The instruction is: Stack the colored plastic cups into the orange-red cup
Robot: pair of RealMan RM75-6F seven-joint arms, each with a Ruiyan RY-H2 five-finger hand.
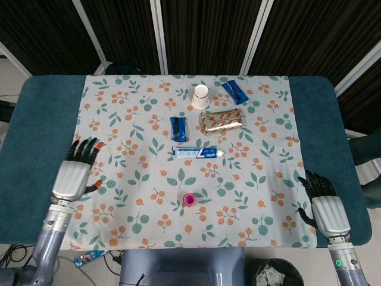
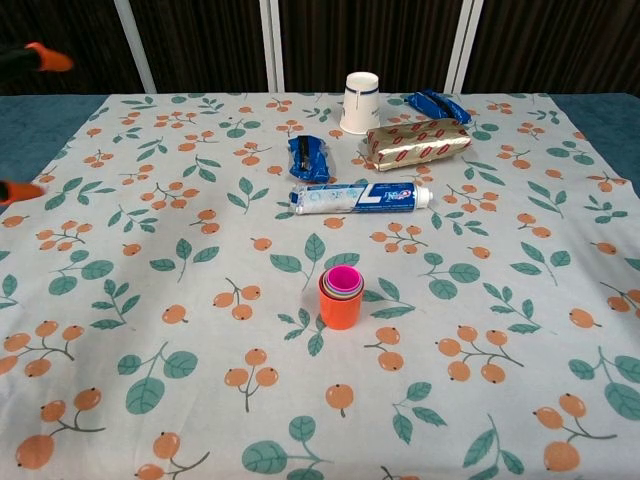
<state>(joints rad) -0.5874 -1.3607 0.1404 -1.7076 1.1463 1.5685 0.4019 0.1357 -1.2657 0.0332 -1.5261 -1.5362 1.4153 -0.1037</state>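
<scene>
The orange-red cup (image 2: pixel 340 305) stands upright near the middle of the flowered cloth, with smaller colored cups nested inside it, a pink one innermost (image 2: pixel 344 277). From above the stack (image 1: pixel 190 199) shows as a small pink ring. My left hand (image 1: pixel 74 174) hovers over the cloth's left edge, fingers apart and holding nothing; only its orange fingertips (image 2: pixel 46 57) show at the chest view's left border. Past the cloth's right edge, over the blue table margin, my right hand (image 1: pixel 326 210) is empty with its fingers extended.
Behind the stack lies a toothpaste tube (image 2: pixel 360 197). Further back are a blue packet (image 2: pixel 307 157), a gold and red wrapped pack (image 2: pixel 417 141), an upside-down white paper cup (image 2: pixel 361 102) and another blue packet (image 2: pixel 434 105).
</scene>
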